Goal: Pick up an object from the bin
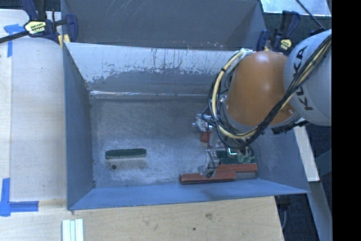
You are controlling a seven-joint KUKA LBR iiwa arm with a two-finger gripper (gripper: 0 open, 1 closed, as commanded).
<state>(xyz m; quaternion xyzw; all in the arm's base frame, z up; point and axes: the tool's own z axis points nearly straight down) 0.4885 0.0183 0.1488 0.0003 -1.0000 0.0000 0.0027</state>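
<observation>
Hovering low with the hand (213,163) at the flat reddish-brown bar (206,178) by the near wall of the grey metal bin (169,196); cannot tell whether clenched or released; yet to lift anything

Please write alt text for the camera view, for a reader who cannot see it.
The robot's gripper hangs low over a reddish-brown flat bar lying by the front wall of the grey bin. A dark green bar lies apart, toward the view's left.

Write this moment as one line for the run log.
gripper: low, over flat red-brown bar by near wall | flat dark green bar: apart, floor left
</observation>
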